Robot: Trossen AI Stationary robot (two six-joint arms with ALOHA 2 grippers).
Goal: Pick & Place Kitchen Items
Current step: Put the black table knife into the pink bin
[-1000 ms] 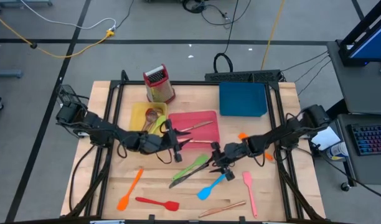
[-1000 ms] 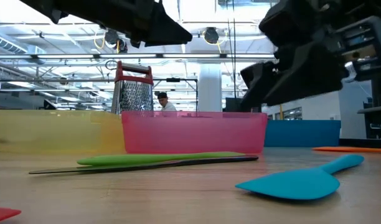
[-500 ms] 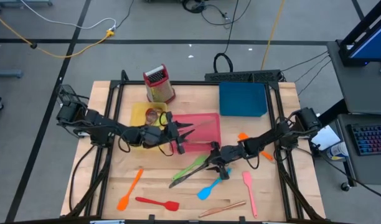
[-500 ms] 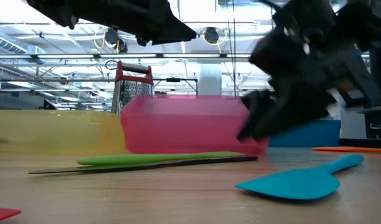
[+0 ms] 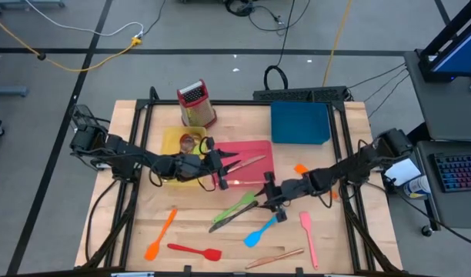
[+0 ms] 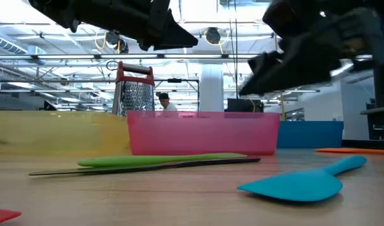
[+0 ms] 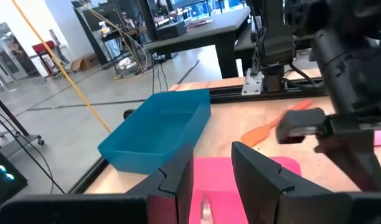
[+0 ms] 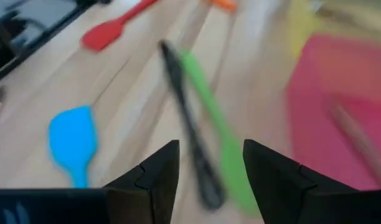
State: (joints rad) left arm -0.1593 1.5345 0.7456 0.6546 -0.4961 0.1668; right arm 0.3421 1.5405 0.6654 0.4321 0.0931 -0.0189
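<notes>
Your left gripper (image 5: pixel 222 171) hangs over the pink tray (image 5: pixel 255 146), its fingers (image 7: pixel 178 180) partly apart with nothing between them. Your right gripper (image 5: pixel 267 194) hovers just above the counter (image 5: pixel 335 238), beside the tips of the green spatula (image 5: pixel 237 207) and the dark utensil (image 5: pixel 229 218); its fingers (image 8: pixel 154 171) stand partly open and hold nothing.

Those two utensils lie side by side and touching, just in front of the pink tray. The blue spatula (image 5: pixel 258 230) lies close by, toward the front edge, with the pink spatula (image 5: pixel 308 237) on its right. A copper-coloured piece (image 5: pixel 275 258) sits near the front edge, along with the red spatula (image 5: pixel 195 251) and the orange spatula (image 5: pixel 161 234).

Inside the pink tray you can see a slim utensil (image 5: pixel 247 161). The yellow tray (image 5: pixel 172 137) holds more cutlery. The blue tray (image 5: pixel 300 123) and box grater (image 5: pixel 195 103) stand at the back.
</notes>
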